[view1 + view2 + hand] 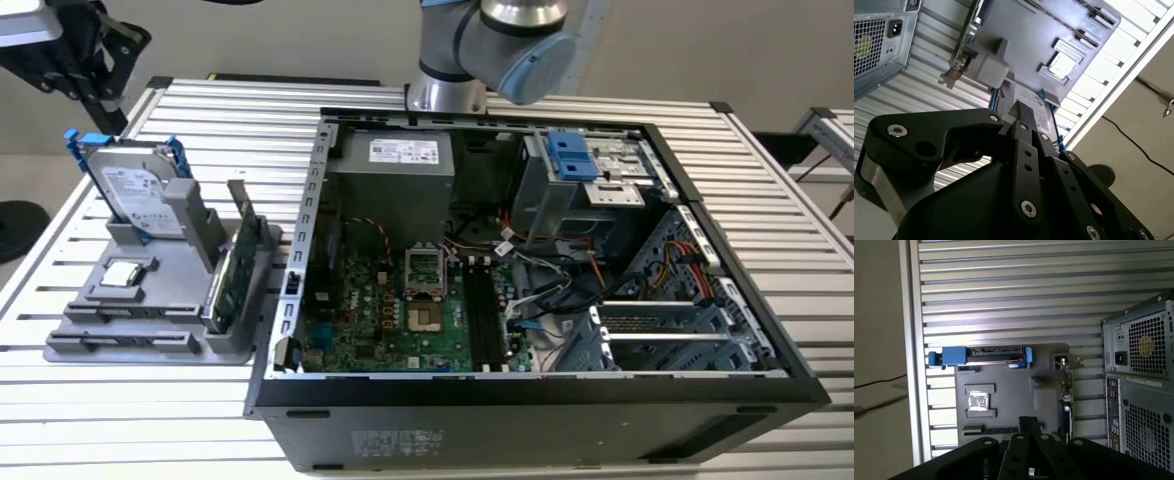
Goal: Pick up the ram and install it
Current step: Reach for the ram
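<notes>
The ram [127, 342] shows as a thin dark strip lying edge-up in the front slot of the grey holder [94, 320] on the exterior view's left. In the first wrist view the ram [985, 430] is partly covered by my gripper's body. My gripper [104, 100] hangs above the holder's far side, behind the hard drive, well apart from the ram. In both wrist views its fingers [1024, 424] [1021, 112] stand together with nothing between them. The dark memory slots [483, 315] sit on the motherboard inside the open computer case [287, 300].
The holder also carries a silver hard drive [134, 190] with blue rails, a square chip [123, 273] and an upright green expansion card [234, 265]. The arm's base [527, 40] stands behind the case. Cables and drive bays crowd the case's right half.
</notes>
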